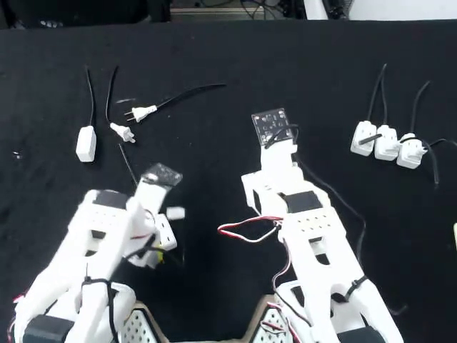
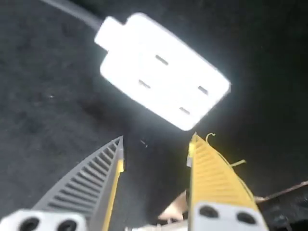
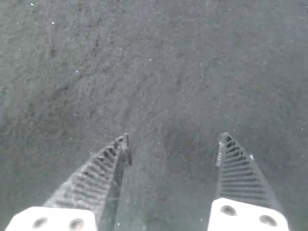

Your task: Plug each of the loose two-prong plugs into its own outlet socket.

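Plugs [image 1: 143, 112] lie loose at the black table's [image 1: 214, 57] far left, beside a lone socket [image 1: 86, 143]; three sockets [image 1: 386, 141] sit far right; left gripper [image 2: 156, 139] gapes just short of a white outlet block [image 2: 163, 72]; right gripper [image 3: 175, 137] is spread above bare cloth.

Over on the left, two loose white plugs on black cords lie flat: the nearer plug [image 1: 123, 132] and the farther plug [image 1: 143, 113], both just right of a lone white socket [image 1: 86, 143]. Far right, three white sockets [image 1: 386, 142] sit in a row. Left wrist view: a corded socket block [image 2: 163, 72], slots empty.
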